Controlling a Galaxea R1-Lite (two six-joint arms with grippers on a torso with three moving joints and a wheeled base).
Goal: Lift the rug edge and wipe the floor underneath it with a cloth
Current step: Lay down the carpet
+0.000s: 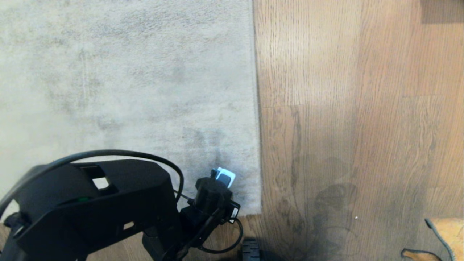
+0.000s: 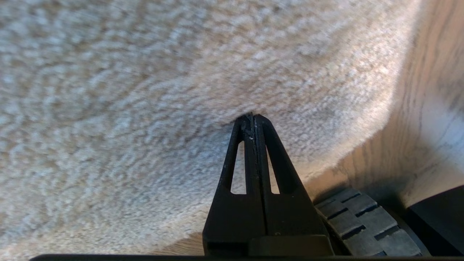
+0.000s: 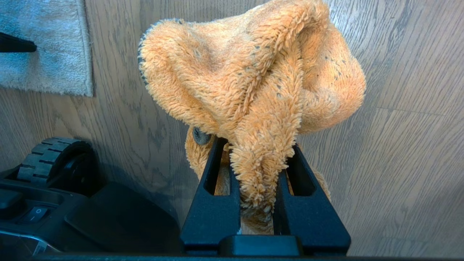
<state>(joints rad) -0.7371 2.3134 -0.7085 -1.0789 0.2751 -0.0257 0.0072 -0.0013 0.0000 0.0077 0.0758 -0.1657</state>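
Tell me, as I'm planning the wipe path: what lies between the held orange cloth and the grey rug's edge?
Only bare brown wood-grain floor separates the fuzzy orange cloth from the pale grey rug edge, shown in the right wrist view.

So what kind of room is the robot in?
Probably a room in a home, like a living room. There's a big soft grey rug lying on a brown wooden plank floor, and the robot holds a fuzzy orange cloth for cleaning.
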